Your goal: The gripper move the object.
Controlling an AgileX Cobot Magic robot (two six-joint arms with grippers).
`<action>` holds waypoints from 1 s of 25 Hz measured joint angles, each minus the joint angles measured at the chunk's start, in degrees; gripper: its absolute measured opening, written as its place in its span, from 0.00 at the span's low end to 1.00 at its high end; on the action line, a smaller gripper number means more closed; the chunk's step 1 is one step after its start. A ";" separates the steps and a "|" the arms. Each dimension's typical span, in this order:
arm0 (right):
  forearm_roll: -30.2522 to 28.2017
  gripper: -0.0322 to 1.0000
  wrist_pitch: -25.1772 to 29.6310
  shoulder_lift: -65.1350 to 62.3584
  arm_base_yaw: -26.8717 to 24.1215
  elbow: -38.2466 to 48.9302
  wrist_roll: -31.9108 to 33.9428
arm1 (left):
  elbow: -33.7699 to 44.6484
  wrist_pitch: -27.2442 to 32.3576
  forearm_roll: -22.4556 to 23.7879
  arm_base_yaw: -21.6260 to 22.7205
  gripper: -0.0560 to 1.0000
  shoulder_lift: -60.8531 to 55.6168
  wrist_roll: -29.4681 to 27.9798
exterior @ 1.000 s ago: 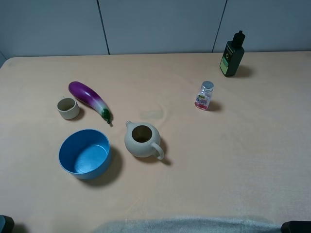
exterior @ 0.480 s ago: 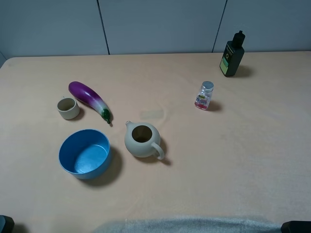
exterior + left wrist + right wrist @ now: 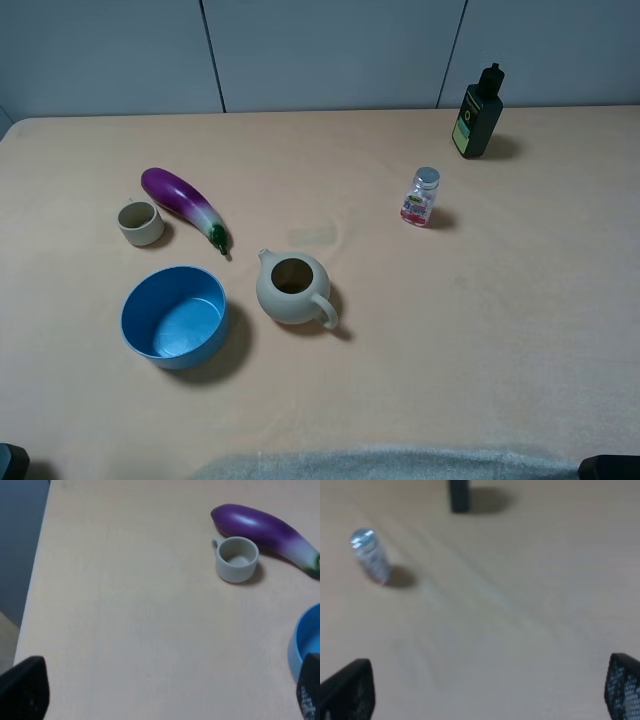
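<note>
**Eggplant untouched on a pale peach bench, both tools spread wide**

You are looking down on a smooth, pale peach bench (image 3: 480, 330) that meets a grey panelled wall (image 3: 330, 50) at 12 o'clock. A strip of grey cloth (image 3: 370, 464) lies along the bench edge at 6 o'clock.

The eggplant (image 3: 183, 206) lies flat at about 10 o'clock from the bench centre, stem toward the beige teapot (image 3: 292, 289), with the small beige cup (image 3: 140, 222) just beside it. The blue bowl (image 3: 174, 315) sits at 8 o'clock, near the teapot.

At 2 o'clock stands the small clear bottle (image 3: 420, 197); the dark bottle (image 3: 479, 112) is farther back, near the wall.

Your left tool (image 3: 165, 692) and right tool (image 3: 485, 690) hover over bare bench, fingers far apart and holding nothing.
</note>
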 joint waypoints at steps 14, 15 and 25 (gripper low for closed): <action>1.57 0.70 -1.64 -17.00 -14.61 7.33 -0.02 | 0.00 0.00 0.00 0.00 0.99 0.00 0.00; 1.81 0.70 -1.54 -17.00 -14.61 7.38 -0.08 | 0.00 0.00 0.00 0.00 0.99 0.00 0.00; 1.91 0.70 -1.54 -17.07 -14.61 7.43 -0.21 | 0.00 0.00 0.00 0.00 0.99 0.00 0.00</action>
